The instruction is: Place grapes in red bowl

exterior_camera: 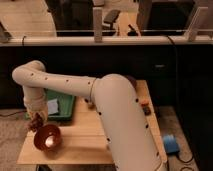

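Desk carries the bowl just below the tool, which appears clamped on the grapes, held clear of the surface, presumably for lowering into that bowl; tray lies just behind the tool.

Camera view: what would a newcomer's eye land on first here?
The big white arm fills the middle, arching from the lower right over to the left end of the table. Its tool hangs at the left rim of the red bowl near the table's front-left corner, with a dark cluster, seemingly the grapes, at its tip. The green tray lies just behind.
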{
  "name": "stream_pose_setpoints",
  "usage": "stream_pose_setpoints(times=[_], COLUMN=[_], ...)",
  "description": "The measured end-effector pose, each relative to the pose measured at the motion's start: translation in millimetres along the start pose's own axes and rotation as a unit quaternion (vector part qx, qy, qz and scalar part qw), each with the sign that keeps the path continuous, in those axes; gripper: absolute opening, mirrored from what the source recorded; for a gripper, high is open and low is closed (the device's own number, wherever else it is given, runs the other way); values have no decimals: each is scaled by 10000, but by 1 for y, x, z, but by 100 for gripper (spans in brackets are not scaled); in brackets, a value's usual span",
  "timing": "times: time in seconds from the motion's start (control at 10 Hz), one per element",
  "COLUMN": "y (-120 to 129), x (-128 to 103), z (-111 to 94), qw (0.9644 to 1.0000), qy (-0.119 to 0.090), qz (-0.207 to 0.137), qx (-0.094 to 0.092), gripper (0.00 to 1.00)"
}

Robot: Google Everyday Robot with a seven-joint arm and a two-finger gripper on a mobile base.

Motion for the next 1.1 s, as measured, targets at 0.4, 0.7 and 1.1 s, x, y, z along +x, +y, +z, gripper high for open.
stream_pose_setpoints(times=[0.4, 0.7, 1.1], y=[0, 0, 0], x=[-20, -27, -36], z=[4, 7, 14], qw=[9972, 9941, 9898], qy=[-123, -221, -350], qz=[-733, -1059, -1376], qx=[-52, -65, -153], gripper=[0, 0, 0])
